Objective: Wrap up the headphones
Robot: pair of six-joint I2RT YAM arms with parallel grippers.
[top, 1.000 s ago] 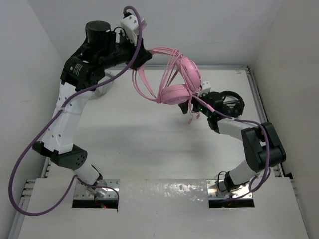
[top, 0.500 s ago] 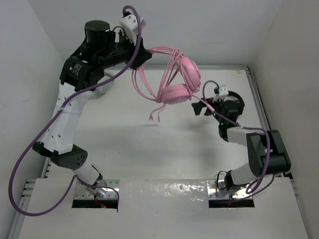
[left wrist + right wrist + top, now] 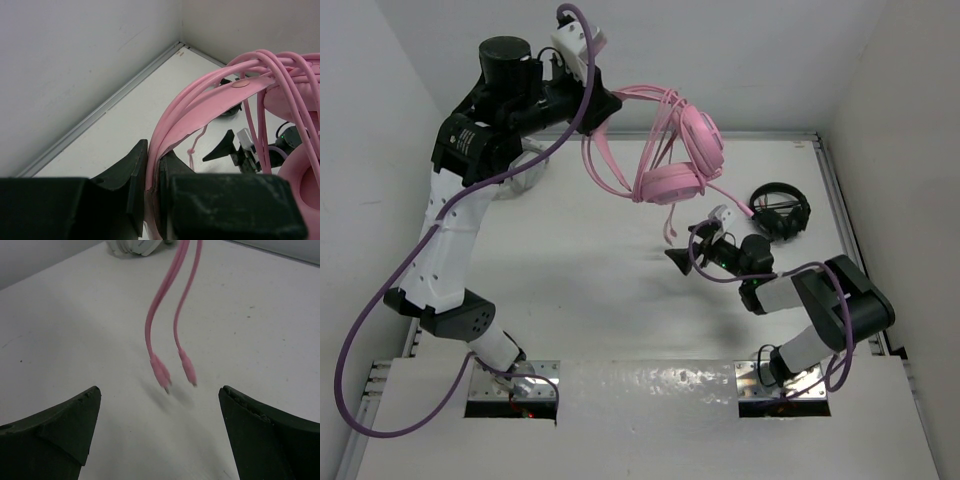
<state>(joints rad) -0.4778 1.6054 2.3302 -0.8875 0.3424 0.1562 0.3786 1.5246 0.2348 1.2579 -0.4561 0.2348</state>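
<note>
Headphones (image 3: 672, 183) are hanging aloft, headband (image 3: 210, 107) pinched in the left gripper (image 3: 151, 172) — cable (image 3: 603, 165) mostly wound. Right gripper (image 3: 159, 396) is gaping empty, facing the dangling plugs (image 3: 161, 374) — next is probably catching and looping that tail.

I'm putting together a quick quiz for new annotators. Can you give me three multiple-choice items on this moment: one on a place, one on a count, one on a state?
1. Where are the smaller black headphones?
A. lying on the table, far right
B. lifted in the air
C. out of view

2. How many plugs end the pink cable?
A. one
B. two
C. four

3. How does the right gripper stand?
A. shut on the cable
B. open, holding nothing
C. shut on a plug

Answers:
1 A, the top view shows them flat on the tabletop at the right.
2 B, the right wrist view shows two dangling.
3 B, its fingers stand wide apart below the plugs.
</note>
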